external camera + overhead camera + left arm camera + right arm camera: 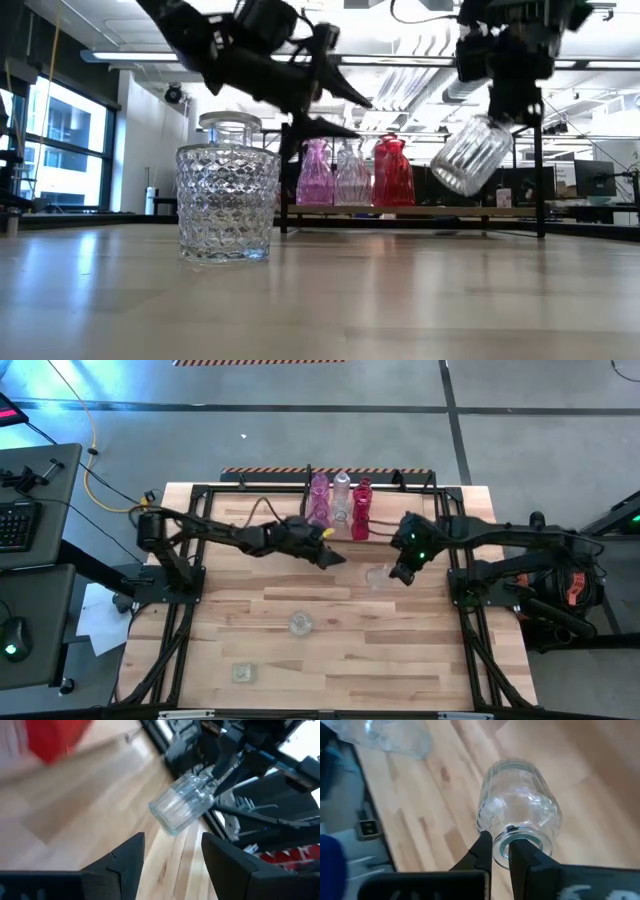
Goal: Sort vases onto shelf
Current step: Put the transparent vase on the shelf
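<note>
A light butcher-block wooden table (330, 660) stood on a smooth grey concrete floor (250, 430) crossed by dark seams. A strip of orange-and-black hazard tape (262, 363) lay at the far edge of the floor. Beside the table, a grey desk (35, 480) carried a black keyboard (15, 525), and a yellow cable (95, 470) trailed nearby. Across the room, tall bright windows (60, 150) lined one wall, and long fluorescent tubes (140, 58) ran under the ceiling.

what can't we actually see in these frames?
- Shelf boards, high view: too small, hidden under the vases.
- Clear vase in the right gripper, high view: nearly invisible against the table.
- Red shape, left wrist view: blurred, cut off by the edge.
- Left gripper open, empty.
</note>
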Controlling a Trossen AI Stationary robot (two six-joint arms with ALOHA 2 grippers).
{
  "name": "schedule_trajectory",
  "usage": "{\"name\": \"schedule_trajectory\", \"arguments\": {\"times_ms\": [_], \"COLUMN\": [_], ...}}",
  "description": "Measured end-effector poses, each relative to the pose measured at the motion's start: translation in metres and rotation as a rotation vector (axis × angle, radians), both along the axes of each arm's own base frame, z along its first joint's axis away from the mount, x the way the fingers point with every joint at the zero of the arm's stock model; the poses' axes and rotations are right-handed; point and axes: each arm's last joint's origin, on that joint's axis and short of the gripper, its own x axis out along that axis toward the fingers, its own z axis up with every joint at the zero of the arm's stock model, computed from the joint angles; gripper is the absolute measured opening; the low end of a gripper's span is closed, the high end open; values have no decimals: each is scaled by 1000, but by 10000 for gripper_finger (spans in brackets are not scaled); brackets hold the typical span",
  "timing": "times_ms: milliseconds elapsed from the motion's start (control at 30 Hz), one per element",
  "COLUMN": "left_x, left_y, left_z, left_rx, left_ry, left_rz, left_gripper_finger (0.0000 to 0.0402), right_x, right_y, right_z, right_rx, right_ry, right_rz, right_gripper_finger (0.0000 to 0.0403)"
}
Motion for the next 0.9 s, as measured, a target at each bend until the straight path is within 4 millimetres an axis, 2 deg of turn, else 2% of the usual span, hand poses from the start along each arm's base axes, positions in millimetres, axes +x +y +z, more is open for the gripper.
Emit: {"name": "schedule_trajectory", "arguments": {"times_ms": [233, 333, 467, 700, 900], "left_x": [-32, -47, -65, -81, -90], "left_y": [10, 14, 19, 18, 16], "left_z": [44, 60, 70, 79, 87], "left_rx": [157, 211, 220, 239, 244], "left_ry": [38, 48, 98, 145, 138], "left_rz": [110, 149, 178, 200, 203], "left_gripper_finger": [186, 186, 186, 186, 186], "right_x": [9, 12, 11, 13, 15], "right_y": [-31, -48, -69, -106, -134], "right_z": [44, 56, 63, 61, 41], "right_rx": [-126, -176, -206, -216, -163], "right_ry": [71, 136, 269, 348, 423], "right_rz": [43, 56, 60, 65, 74], "right_gripper_finger": [9, 9, 9, 9, 9]}}
